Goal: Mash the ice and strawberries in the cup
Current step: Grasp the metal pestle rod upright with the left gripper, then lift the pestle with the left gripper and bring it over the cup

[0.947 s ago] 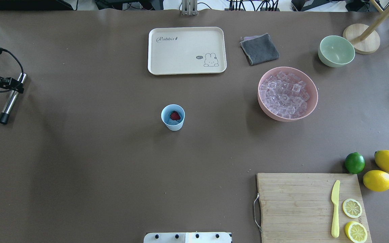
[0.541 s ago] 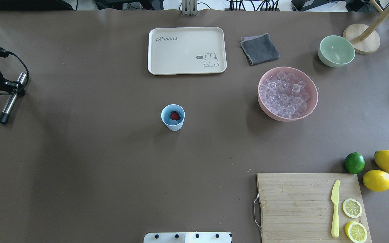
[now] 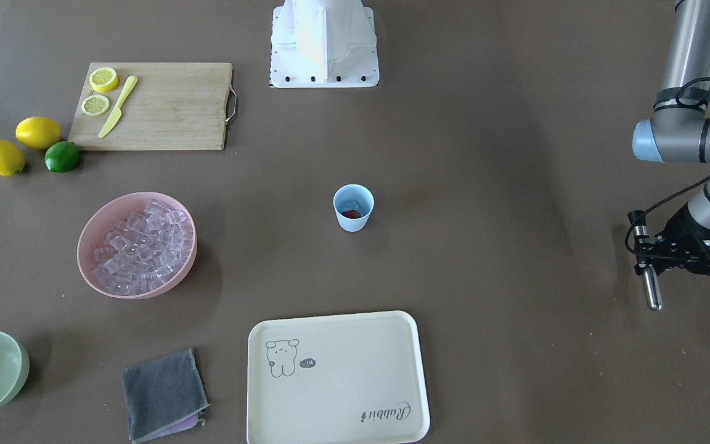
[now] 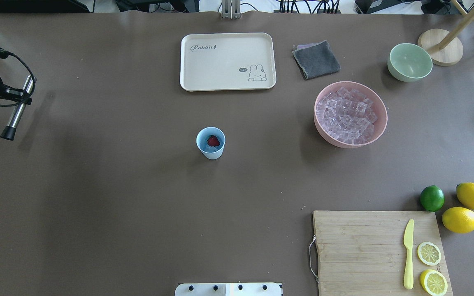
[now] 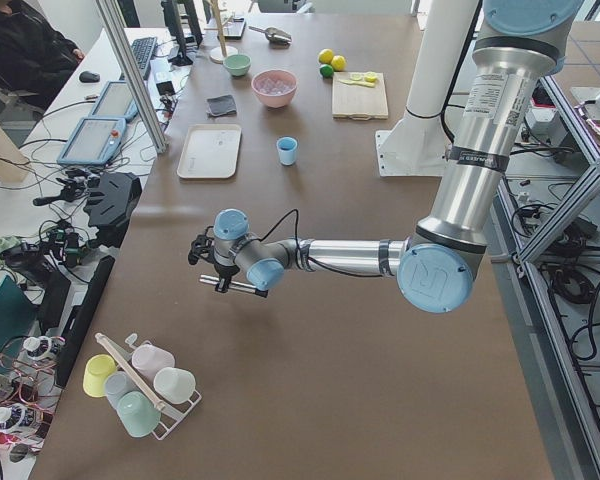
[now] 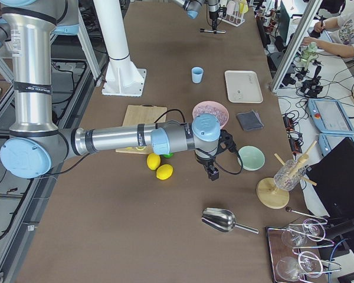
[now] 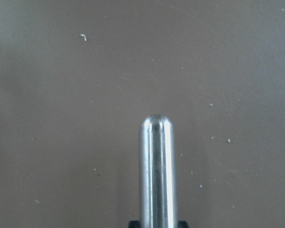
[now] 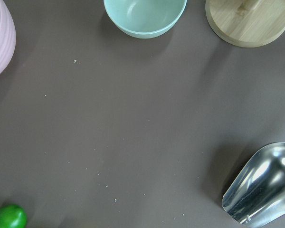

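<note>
Evidently readied for mashing, the left gripper [image 4: 19, 98] hovers near the table's left edge, clamped on a steel muddler [image 4: 12, 121]. Mid-table, the cup [image 4: 212, 154] holds the strawberry [image 4: 213, 141] on ice [image 3: 349, 205]. The pink bowl [image 4: 380, 130] holds spare cubes. I cannot tell how the right gripper [image 6: 212, 172] has its jaws.

You see a matt brown counter [image 4: 117, 205], a polished steel rod [image 7: 156, 171], a mirror-bright metal scoop [image 8: 263, 185], a grained wooden board [image 4: 360, 246], a nappy grey cloth [image 4: 316, 59] and glossy clear ice [image 4: 348, 117].
</note>
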